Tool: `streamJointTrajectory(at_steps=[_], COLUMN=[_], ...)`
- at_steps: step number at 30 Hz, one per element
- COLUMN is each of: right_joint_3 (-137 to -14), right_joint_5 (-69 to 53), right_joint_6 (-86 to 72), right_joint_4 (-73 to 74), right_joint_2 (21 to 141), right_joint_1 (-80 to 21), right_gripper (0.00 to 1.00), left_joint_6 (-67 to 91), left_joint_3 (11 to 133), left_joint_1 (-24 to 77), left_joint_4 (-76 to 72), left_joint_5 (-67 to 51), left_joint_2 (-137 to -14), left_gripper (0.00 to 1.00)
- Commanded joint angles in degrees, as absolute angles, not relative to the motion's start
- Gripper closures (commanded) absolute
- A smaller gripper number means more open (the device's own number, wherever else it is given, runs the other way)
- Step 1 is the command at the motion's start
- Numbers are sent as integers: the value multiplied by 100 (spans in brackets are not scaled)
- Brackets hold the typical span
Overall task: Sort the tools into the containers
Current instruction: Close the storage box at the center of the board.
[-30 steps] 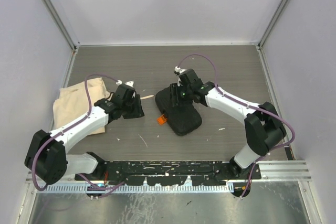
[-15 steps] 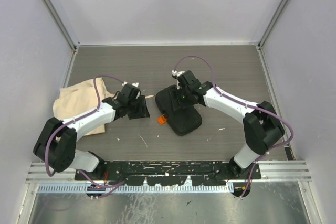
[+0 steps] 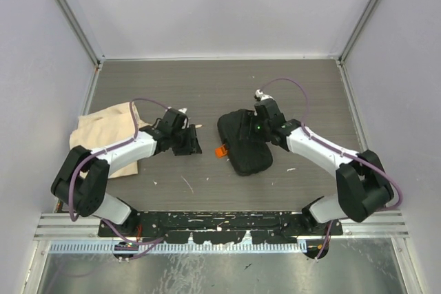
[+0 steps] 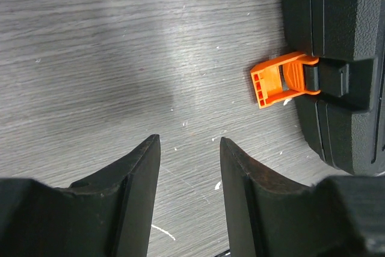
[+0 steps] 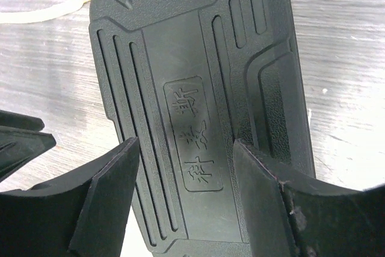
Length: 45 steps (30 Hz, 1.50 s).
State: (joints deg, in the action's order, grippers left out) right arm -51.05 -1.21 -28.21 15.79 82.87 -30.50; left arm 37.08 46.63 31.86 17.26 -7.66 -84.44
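The black tool case (image 3: 246, 148) lies shut in the middle of the table, its ribbed lid filling the right wrist view (image 5: 198, 58). Its orange latch (image 3: 220, 151) sticks out flipped open on the left side (image 4: 280, 79). My left gripper (image 3: 196, 144) hovers low just left of that latch, open and empty (image 4: 187, 142). My right gripper (image 3: 249, 131) hangs open over the case's far end, its fingers straddling the lid's middle panel without gripping it (image 5: 186, 145). The beige cloth bag (image 3: 103, 135) lies at the left. No tools show in any view.
A thin pale stick (image 3: 196, 126) lies on the table just behind the left gripper, also visible past the case's corner (image 5: 36, 15). White scuffs and flecks mark the grey tabletop (image 3: 186, 184). Walls close in on three sides.
My left gripper has slid right, closer to the orange latch. My right arm has swung to the right and its jaws have widened. The case has shifted slightly right.
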Motion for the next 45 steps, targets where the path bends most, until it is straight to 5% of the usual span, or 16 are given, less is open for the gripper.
streamJointTrajectory(at_steps=[1, 10, 16, 27, 45], right_joint_3=[-4445, -5028, -5583, -5809, -7946], right_joint_5=[236, 256, 1012, 625, 1999], right_joint_6=[-3574, -2623, -2547, -2072, -2563], right_joint_4=[2511, 2431, 3163, 2935, 3996], right_joint_2=[8028, 7143, 7557, 7493, 10293], right_joint_1=[-2918, -2929, -2921, -3287, -5627], right_gripper=[31, 30, 29, 28, 50], left_joint_6=[3850, 4064, 4125, 4344, 4737], left_joint_3=[4938, 4839, 4756, 4480, 3367], left_joint_1=[3168, 3165, 3168, 3093, 2294], left_joint_4=[1255, 1021, 1080, 1201, 1755], left_joint_5=[-1039, -1098, -1008, -681, -4], left_joint_2=[-8554, -8663, -8440, -8028, -5370], left_gripper=[55, 56, 55, 49, 46])
